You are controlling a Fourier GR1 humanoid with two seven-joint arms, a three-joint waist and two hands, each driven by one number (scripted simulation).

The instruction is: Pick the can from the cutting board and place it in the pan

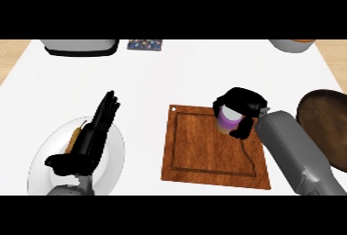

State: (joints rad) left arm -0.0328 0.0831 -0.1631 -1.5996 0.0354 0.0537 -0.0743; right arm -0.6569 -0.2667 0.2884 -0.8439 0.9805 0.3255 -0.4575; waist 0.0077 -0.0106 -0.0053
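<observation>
A purple can (228,120) with a pale top stands on the far right part of the wooden cutting board (203,151). My right hand (243,102) is curled round the can from behind and from the right, hiding part of it. The dark brown pan (327,124) lies at the right edge of the view, just right of my right forearm. My left hand (100,121) shows at the lower left with straight fingers pointing away, over a white plate (47,156), holding nothing.
A thin brown utensil (76,137) lies on the white plate beside my left hand. A grey appliance (78,47) and a small dark patterned box (145,44) sit at the far edge. A pale bowl (293,45) is at the far right corner.
</observation>
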